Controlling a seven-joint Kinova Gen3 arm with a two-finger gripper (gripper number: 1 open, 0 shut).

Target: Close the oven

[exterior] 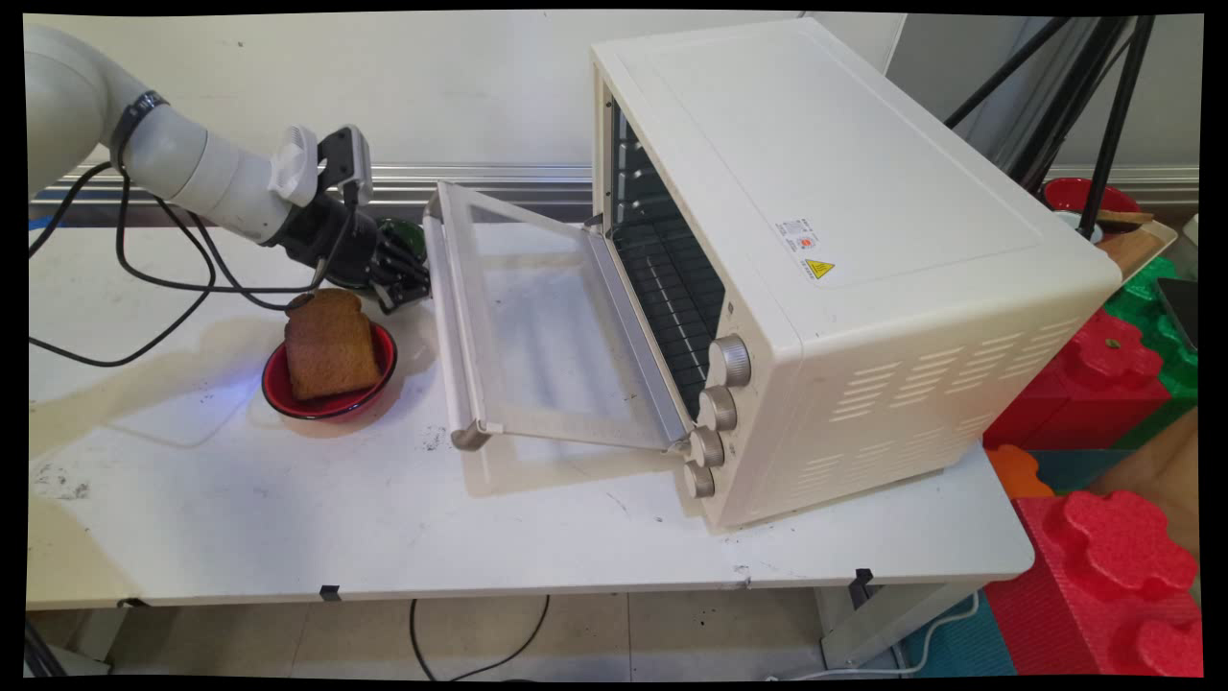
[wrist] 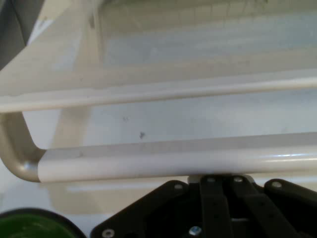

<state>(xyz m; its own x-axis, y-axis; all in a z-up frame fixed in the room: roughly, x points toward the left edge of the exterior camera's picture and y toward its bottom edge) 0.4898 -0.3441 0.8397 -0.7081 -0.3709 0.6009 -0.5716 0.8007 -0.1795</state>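
Floor lies lowest in frame. Centre-left, the pincer (exterior: 408, 283) sits at the handle (wrist: 163, 162) of the open oven (exterior: 844, 240) door, grip unclear. Handle: stiff, smooth bar. Toast (exterior: 329, 344) in bowl (exterior: 326, 401) nearby.

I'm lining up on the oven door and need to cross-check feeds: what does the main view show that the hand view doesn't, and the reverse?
Only the main view shows the toast in its red bowl, the oven body and its knobs. Only the hand view shows the handle's bent metal end close up. Both show the door handle, the open glass door, a green thing and the pincer beside the handle.
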